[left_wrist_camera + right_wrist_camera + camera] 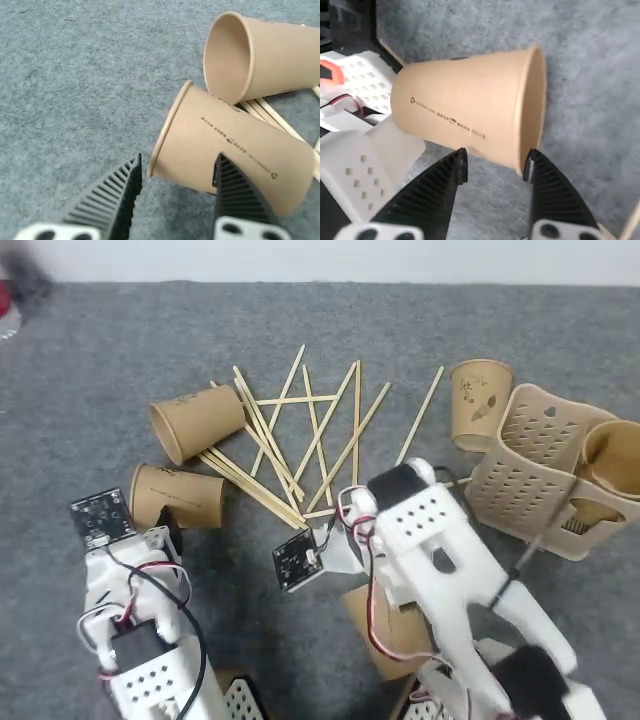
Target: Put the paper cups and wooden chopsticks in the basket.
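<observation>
Paper cups, five: lying cup (195,422), second lying cup (178,495), third lying cup (480,403), cup in basket (610,460), cup under arm (385,635). Wooden chopsticks (356,420): about a dozen, overlapping, exact count unclear. Basket (520,480): one. Arms: two.

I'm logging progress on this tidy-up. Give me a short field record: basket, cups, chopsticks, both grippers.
basket: right side, one cup inside
lying cup: beside basket, outside it
far-left cup: on its side
near-left cup: on its side
fourth cup: on its side, under right arm
chopsticks: scattered mid-table
left gripper: open, at near-left cup
right gripper: open, at fourth cup
</observation>
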